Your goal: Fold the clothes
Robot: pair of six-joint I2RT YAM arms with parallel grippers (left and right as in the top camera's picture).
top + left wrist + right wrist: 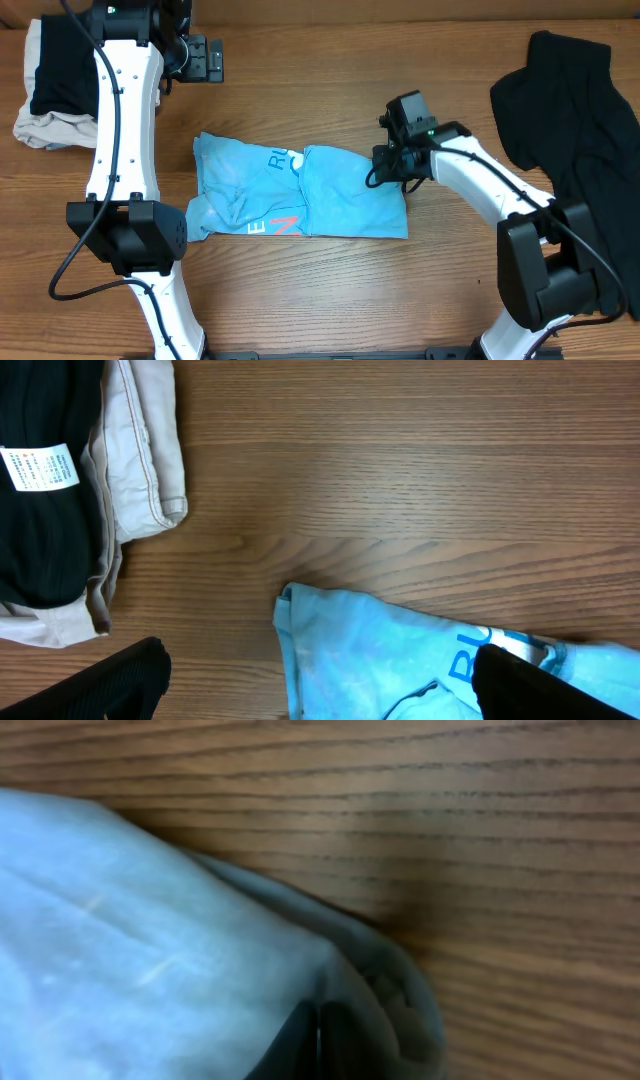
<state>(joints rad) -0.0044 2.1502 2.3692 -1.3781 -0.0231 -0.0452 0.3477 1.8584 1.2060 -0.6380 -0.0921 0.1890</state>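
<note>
The left gripper (208, 60) has its jaws spread wide. Its two fingers (110, 682) stand at opposite lower corners of the left wrist view with nothing between them, hanging above the wood. The right gripper (386, 168) sits at the upper right edge of the shirt. In the blurred right wrist view its fingers (290, 1045) are drawn to a thin slit, with the cloth edge bunched against them, apparently pinched.

The wooden table (320, 300) carries four garments. The largest is one black garment (580, 110), spread loosely at the far right and running past the table's right edge. Next is one light blue T-shirt (300, 195), lying in the middle, partly folded, with blue and red-pink letters showing. At the far left corner lies a pile of two folded pieces, one black folded garment (40, 530) with a white label (40, 467) on top of one beige garment (140, 460).

The shirt's upper left corner lies flat, well apart from the pile. Bare wood runs between them, along the near side, and between the shirt and the black garment.
</note>
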